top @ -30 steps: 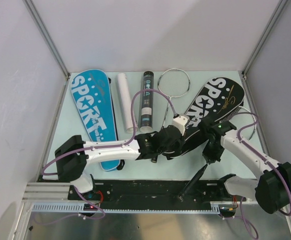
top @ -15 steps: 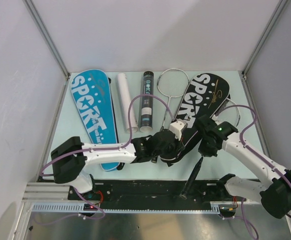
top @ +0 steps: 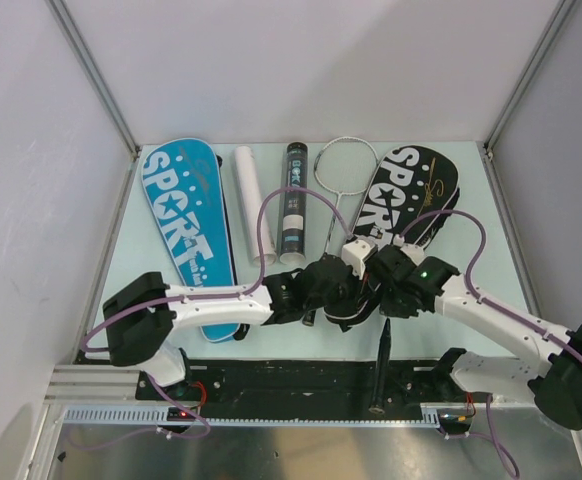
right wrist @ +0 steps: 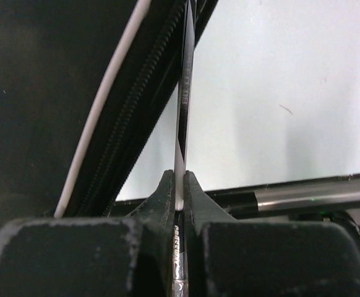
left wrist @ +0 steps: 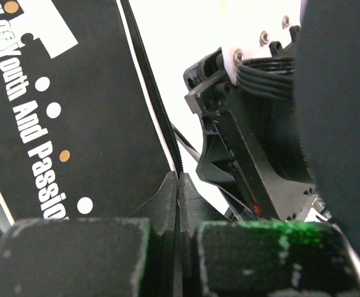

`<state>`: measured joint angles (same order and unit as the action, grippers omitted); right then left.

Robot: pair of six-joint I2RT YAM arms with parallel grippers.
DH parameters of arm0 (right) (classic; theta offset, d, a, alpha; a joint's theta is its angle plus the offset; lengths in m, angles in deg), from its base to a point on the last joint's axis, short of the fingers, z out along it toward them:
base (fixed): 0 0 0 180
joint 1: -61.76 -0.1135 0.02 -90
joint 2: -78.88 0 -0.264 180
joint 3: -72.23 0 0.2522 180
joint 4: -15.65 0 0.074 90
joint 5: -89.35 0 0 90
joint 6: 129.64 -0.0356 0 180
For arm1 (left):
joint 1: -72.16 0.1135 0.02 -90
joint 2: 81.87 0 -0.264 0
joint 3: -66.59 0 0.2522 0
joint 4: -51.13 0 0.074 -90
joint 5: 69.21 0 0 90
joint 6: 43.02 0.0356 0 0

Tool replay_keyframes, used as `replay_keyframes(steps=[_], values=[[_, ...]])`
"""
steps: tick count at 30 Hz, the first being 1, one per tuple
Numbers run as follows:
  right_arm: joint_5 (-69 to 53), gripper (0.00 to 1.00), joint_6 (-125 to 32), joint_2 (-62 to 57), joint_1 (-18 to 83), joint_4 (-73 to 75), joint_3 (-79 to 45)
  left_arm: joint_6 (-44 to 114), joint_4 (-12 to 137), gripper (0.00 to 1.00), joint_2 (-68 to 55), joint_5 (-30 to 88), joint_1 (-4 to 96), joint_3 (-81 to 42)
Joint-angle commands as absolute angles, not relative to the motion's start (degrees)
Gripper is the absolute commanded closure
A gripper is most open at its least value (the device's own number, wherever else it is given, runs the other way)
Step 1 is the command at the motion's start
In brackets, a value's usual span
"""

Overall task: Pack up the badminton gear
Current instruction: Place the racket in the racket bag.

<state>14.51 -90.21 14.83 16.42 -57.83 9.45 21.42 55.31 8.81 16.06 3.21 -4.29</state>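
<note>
A black "SPORT" cover (top: 406, 195) lies at the back right. My left gripper (top: 356, 283) is shut on its open zipper edge; in the left wrist view the jaws (left wrist: 178, 185) pinch the edge of the black cover (left wrist: 75, 111). My right gripper (top: 391, 287) is shut on a racket's thin shaft (right wrist: 183, 111) beside the cover's zipper (right wrist: 130, 124). The racket's black handle (top: 381, 365) points toward the near rail. Its head is mostly hidden inside the cover. A silver racket (top: 346, 165), a black tube (top: 293, 200), a white tube (top: 251, 200) and a blue "SPORT" cover (top: 186, 225) lie further left.
The black rail (top: 301, 380) with the arm bases runs along the near edge. Grey walls close in the table on the left, back and right. The right arm's wrist (left wrist: 254, 154) sits close beside my left gripper. No shuttlecock shows.
The black cover has swung left and lies more upright. My right gripper moved left with the racket; its head slid further into the cover and the handle now points nearly straight at the rail.
</note>
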Motion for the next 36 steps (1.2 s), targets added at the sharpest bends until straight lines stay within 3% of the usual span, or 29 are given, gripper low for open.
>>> replay_keyframes(steps=[1,8,22,36], values=[[19.0,1.00,-87.0,17.6,18.5,-46.7,11.1,22.8,50.9,1.00,9.2,19.3,3.0,-6.5],[20.3,1.00,-86.2,21.8,24.7,-31.1,17.7,15.7,49.9,1.00,8.9,18.7,2.9,-4.9],[-1.5,1.00,-79.7,20.9,44.6,-14.0,20.5,8.7,46.1,1.00,13.3,20.4,2.4,-4.6],[2.3,1.00,-81.9,10.6,46.1,3.0,23.0,3.3,43.0,1.00,11.7,22.8,1.5,-1.2]])
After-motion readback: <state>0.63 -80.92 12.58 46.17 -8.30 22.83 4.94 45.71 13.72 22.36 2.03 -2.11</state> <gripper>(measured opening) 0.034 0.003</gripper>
